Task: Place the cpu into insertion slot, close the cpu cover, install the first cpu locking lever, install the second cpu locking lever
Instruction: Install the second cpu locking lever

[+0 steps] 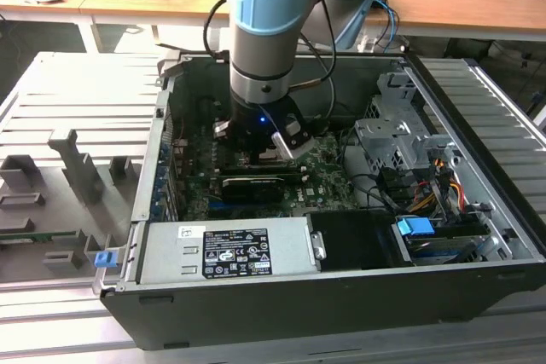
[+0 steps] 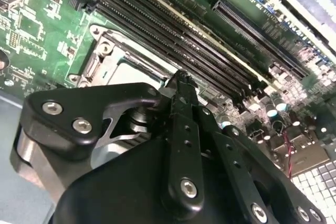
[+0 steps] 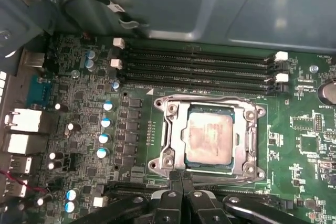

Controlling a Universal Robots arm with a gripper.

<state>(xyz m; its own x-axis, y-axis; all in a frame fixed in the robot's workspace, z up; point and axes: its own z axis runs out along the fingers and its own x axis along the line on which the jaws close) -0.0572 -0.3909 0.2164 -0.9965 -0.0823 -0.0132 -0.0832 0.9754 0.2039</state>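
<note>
- My pincer (image 3: pixel 177 178) has its two black fingertips pressed together, narrow and empty, the tips resting right at the near edge of the insertion slot (image 3: pixel 167 109).
- The cpu (image 3: pixel 209 136) lies just ahead of the tips, seated flat in the slot, its pale metal face showing through the window of the cpu cover (image 3: pixel 248 132).
- The cover looks lowered over the chip; from here I cannot tell whether either locking lever is hooked down.
- In the second wrist view the closed fingertips (image 2: pixel 181 85) sit right over the socket's silver rim (image 2: pixel 102 40), with the long memory slots (image 2: pixel 173 30) just beyond.
- My worry: with the tips this close to the frame, a small sideways slip could skid off the metal onto the green motherboard (image 3: pixel 299 129) and clip the small capacitors (image 3: pixel 105 124) off to one side of the pincer.
- Pushing down unevenly could also tilt the cover against the chip.
- The arm (image 1: pixel 271 31) reaches down into an open computer case (image 1: pixel 478 236) on a ribbed grey table (image 1: pixel 77 100); the case walls and drive cage (image 1: pixel 388 138) crowd it, and wooden desks (image 1: pixel 461 2) stand behind.
</note>
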